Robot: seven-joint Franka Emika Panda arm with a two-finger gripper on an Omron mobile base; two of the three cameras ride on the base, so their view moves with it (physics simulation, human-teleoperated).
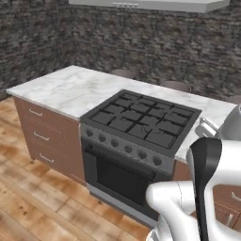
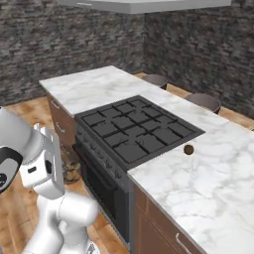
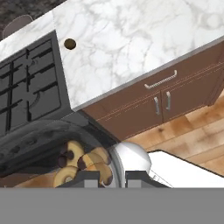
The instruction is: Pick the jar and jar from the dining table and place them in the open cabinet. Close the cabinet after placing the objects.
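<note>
The gripper (image 3: 111,177) is closed tight on the jar (image 3: 83,164) with brown chunks, which lies pressed against the finger tips (image 3: 140,177). Beyond it stands the dining table (image 3: 144,39) with its white marble top; a small brown lump (image 3: 70,43) rests there just beside the black gas hob (image 3: 28,83), near the front edge.

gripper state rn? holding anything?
Gripper: shut on the jar with brown chunks, seen pressed close between the fingertips in the hand view.
</note>
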